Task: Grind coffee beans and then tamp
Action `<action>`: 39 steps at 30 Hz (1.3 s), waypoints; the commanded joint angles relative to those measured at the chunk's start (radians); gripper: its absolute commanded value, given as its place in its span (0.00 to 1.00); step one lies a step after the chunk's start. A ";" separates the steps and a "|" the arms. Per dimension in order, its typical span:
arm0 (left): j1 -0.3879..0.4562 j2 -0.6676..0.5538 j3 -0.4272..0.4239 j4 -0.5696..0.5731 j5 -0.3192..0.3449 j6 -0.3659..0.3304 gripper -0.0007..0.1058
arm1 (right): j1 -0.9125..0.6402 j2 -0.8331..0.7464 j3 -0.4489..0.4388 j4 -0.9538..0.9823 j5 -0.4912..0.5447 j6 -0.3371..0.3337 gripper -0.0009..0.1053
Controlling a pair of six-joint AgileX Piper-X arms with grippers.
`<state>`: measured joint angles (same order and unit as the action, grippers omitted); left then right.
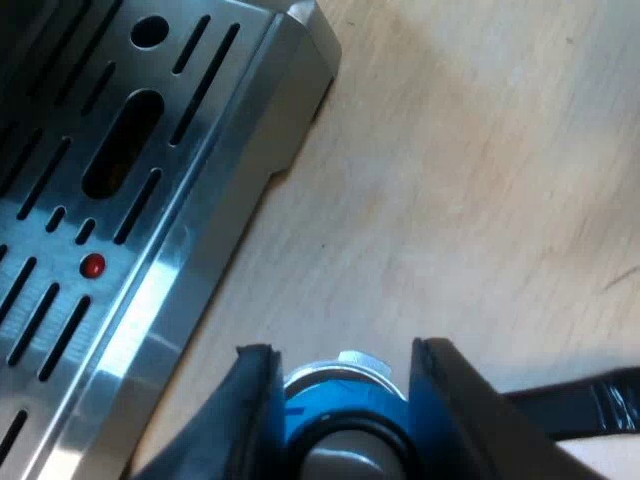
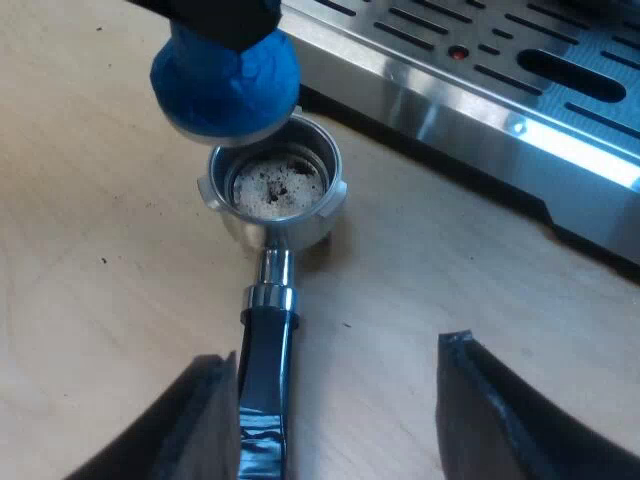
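Observation:
My left gripper (image 1: 345, 425) is shut on a blue tamper (image 1: 300, 410), one black finger on each side of it. In the right wrist view that tamper (image 2: 225, 80) hangs just above the rim of the metal holder (image 2: 280, 190), partly over its basket. The holder lies on the wooden table, and its basket holds a thin pale layer with a few dark specks. The holder's dark handle (image 2: 265, 400) runs back between the fingers of my right gripper (image 2: 330, 420), close to one finger. The right gripper is open and holds nothing.
The espresso machine's slotted steel drip tray (image 1: 130, 200) with a small red button (image 1: 92, 265) sits close beside the holder; its edge (image 2: 480, 110) runs past the basket. Bare wooden table (image 1: 480, 180) surrounds the holder.

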<state>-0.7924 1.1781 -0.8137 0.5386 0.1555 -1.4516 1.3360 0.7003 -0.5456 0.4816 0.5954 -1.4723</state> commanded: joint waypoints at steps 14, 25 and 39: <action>-0.008 0.046 -0.007 -0.038 -0.026 0.013 0.01 | -0.007 -0.004 -0.003 -0.007 -0.001 -0.012 0.45; -0.008 0.098 -0.003 -0.048 -0.026 0.013 0.01 | -0.007 -0.004 -0.003 -0.007 -0.001 -0.012 0.45; -0.008 0.098 0.012 -0.102 -0.002 0.013 0.01 | -0.007 -0.004 -0.003 -0.007 -0.001 -0.012 0.45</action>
<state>-0.7924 1.2793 -0.8029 0.4521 0.1475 -1.4450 1.3360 0.7003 -0.5456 0.4816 0.5954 -1.4723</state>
